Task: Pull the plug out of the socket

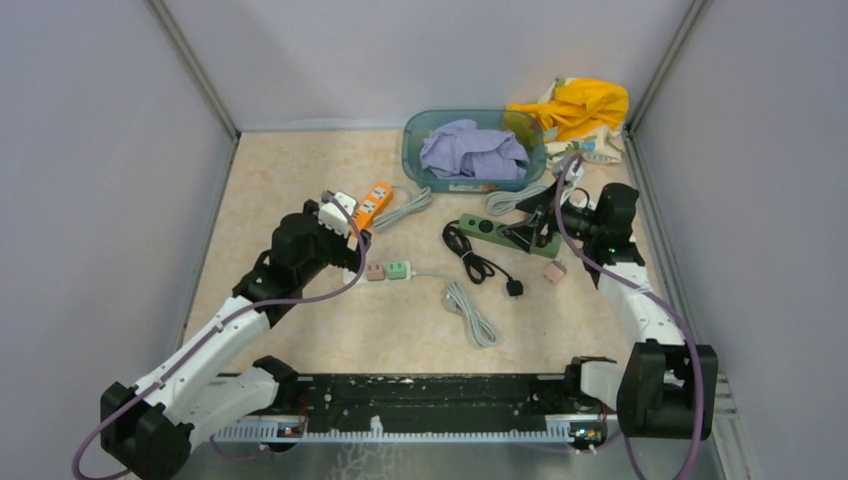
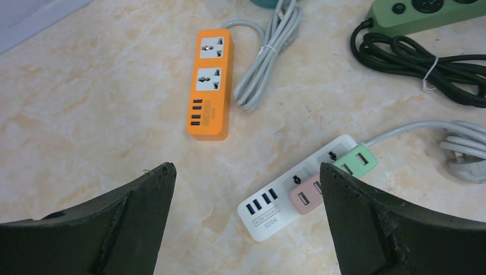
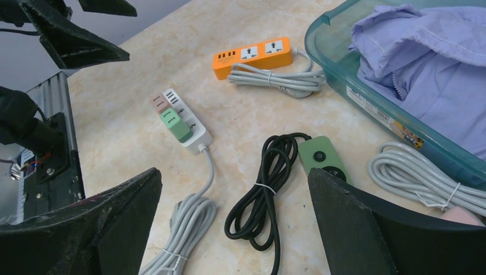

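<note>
Both grippers hang spread, gripping nothing. The left gripper hovers by the white power strip, where a pink plug and a green plug sit socketed. The top view hides only the USB end of that strip under the arm. Open tabletop lies leftward. The right gripper hangs farther right. At the back, a teal tub holds lavender cloth.

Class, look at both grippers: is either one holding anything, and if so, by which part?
Nothing is held: the left gripper and the right gripper are both open and empty.
</note>
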Robot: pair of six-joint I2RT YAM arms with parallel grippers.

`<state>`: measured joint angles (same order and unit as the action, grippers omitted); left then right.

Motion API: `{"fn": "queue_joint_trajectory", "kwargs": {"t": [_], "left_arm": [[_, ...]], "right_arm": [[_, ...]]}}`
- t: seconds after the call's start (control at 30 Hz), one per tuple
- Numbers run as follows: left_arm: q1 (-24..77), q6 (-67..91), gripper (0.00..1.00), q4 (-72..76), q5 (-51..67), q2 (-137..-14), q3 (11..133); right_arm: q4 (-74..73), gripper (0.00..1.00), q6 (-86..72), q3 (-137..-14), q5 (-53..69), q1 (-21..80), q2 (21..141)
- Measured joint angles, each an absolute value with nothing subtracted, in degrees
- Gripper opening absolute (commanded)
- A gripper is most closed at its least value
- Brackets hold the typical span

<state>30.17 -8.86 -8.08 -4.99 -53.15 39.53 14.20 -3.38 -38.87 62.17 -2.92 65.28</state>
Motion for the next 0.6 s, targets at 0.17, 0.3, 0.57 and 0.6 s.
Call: {"fn": "queue_joint_trajectory", "kwargs": {"t": [0.17,0.3,0.57,0.6], "left_arm": [[30.11,-11.31,1.0,-8.1,-8.19,-52.58,38.57],[30.11,-12.21,1.0,-8.08,-9.89,-52.18,37.85],[30.11,-12.73,1.0,-8.03,-11.11,-51.24,37.52],[30.11,-12.73,1.0,-8.03,-11.16,-51.16,37.5]], "right_arm": [[14.02,0.99,-2.07,-38.89,63.72,-2.92,65.58],[9.54,0.99,1.5,-40.45,64.38,-1.96,66.7],[-11.0,0.99,21.47,-52.69,61.25,7.46,71.02],[-12.73,0.99,23.46,-53.69,60.66,8.6,71.37]]}}
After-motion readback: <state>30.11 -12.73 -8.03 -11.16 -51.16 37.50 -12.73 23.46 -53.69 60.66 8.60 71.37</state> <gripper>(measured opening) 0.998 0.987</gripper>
